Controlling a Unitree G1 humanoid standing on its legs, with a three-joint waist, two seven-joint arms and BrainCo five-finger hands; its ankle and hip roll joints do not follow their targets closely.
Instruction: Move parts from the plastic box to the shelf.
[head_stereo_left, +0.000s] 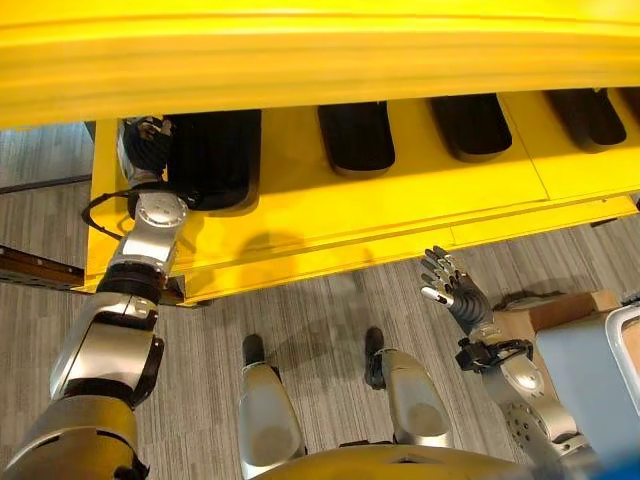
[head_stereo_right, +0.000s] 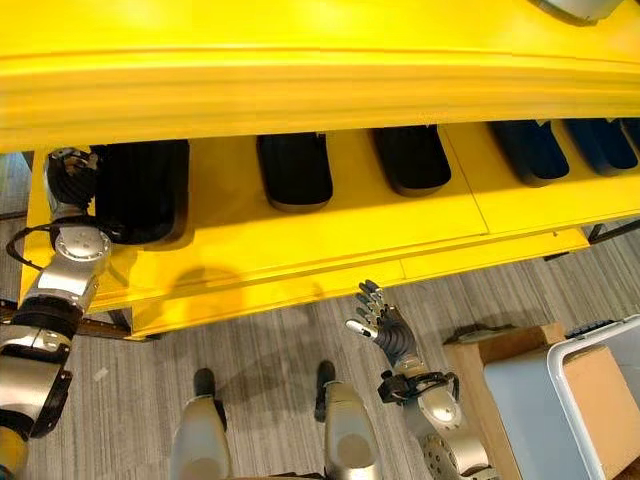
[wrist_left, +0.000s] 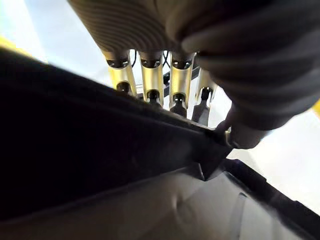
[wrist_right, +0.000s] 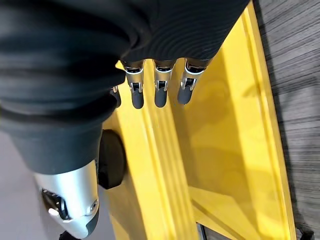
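Note:
A large black moulded part (head_stereo_left: 212, 158) lies at the far left end of the yellow shelf (head_stereo_left: 330, 215). My left hand (head_stereo_left: 143, 143) is at its left edge. In the left wrist view its fingers (wrist_left: 150, 82) curl over the rim of the black part (wrist_left: 100, 150) and the thumb presses the near side. My right hand (head_stereo_left: 455, 292) hovers open above the floor in front of the shelf, with straight fingers (wrist_right: 160, 92) that hold nothing. The grey plastic box (head_stereo_right: 575, 395) stands at the lower right.
Several more dark parts (head_stereo_left: 357, 135) (head_stereo_left: 470, 124) (head_stereo_left: 590, 115) lie in a row along the shelf to the right. An upper yellow shelf board (head_stereo_left: 320, 60) overhangs them. The plastic box rests on a wooden stand (head_stereo_right: 490, 355). Grey striped floor (head_stereo_left: 330, 310) lies in front.

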